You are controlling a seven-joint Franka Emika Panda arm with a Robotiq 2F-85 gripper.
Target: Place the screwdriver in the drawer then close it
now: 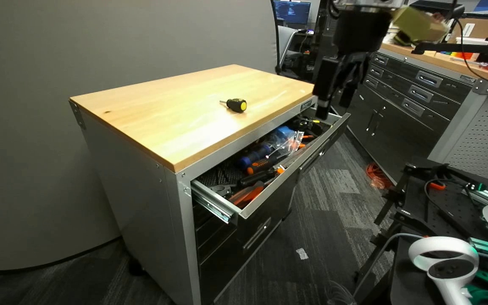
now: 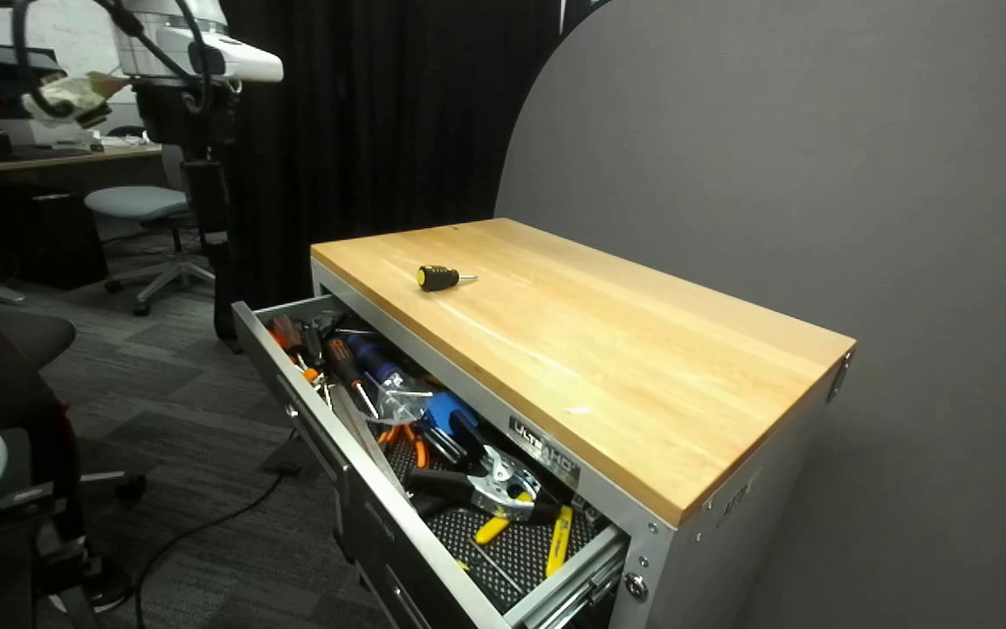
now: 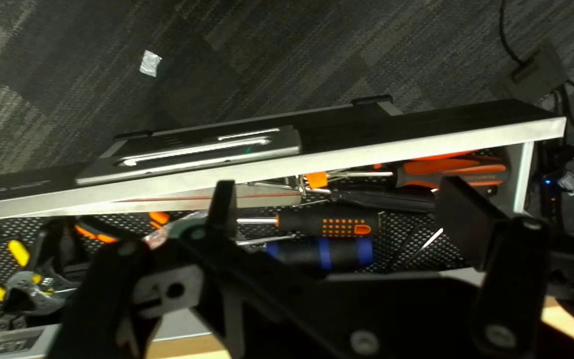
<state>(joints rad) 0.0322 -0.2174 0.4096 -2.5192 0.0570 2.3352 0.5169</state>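
The stubby black and yellow screwdriver lies on its side on the wood top, near the edge above the drawer; it also shows in an exterior view. It is out of view in the wrist view. The light-grey top drawer is pulled open and holds many tools; its front rim also shows in an exterior view and in the wrist view. My gripper hangs above one end of the open drawer, pointing down. In the wrist view its fingers are wide apart with nothing between them.
The wood top borders the drawer. Orange-marked and blue screwdrivers, pliers and a clamp fill the drawer. A dark tool chest stands behind the arm. A black cart with a white controller stands opposite the drawer.
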